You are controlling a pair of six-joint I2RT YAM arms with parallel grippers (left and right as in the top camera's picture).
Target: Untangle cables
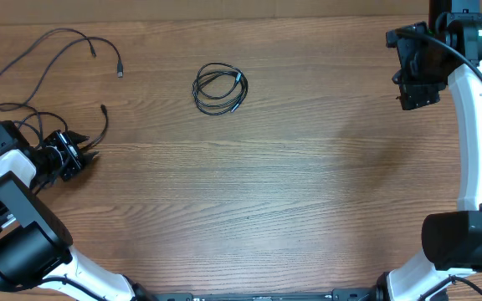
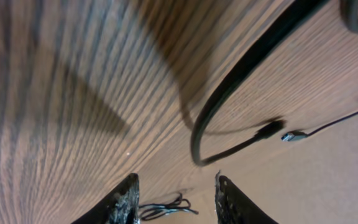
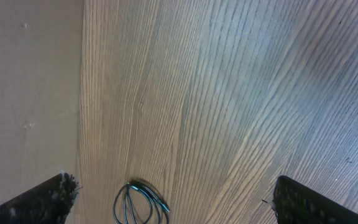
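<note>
Nearest the overhead lens: two arm bases at the bottom edge of the frame, left and right corners.

Left gripper [image 1: 90,148], left edge of the frame, about mid-height, pointing right. Fingers apart. Its wrist view shows both fingers [image 2: 120,202] with the coiled bundle further off on the wood between them; nothing held.

Right gripper [image 1: 415,94], upper right of the frame. Fingers spread wide, one at each bottom corner of its wrist view [image 3: 176,208]; nothing held between them.

Table [image 1: 291,201]: wood grain, bare across the middle and right.

Cables, two lots:
- Coiled bundle [image 1: 219,88], upper centre of the frame, a small flat ring of several turns lying on the wood. Well apart from both grippers. Seen small at the bottom edge of both wrist views [image 2: 163,208] [image 3: 140,202].
- Loose strands [image 1: 57,33], upper left of the frame, thin black cords in open curves. Small plug ends show at three spots. One strand runs down to just beside the left fingertips; whether it touches them I cannot tell. The left wrist view has a plug end [image 2: 269,129] lying on the wood ahead of the fingers, a second plug just right of it.
</note>
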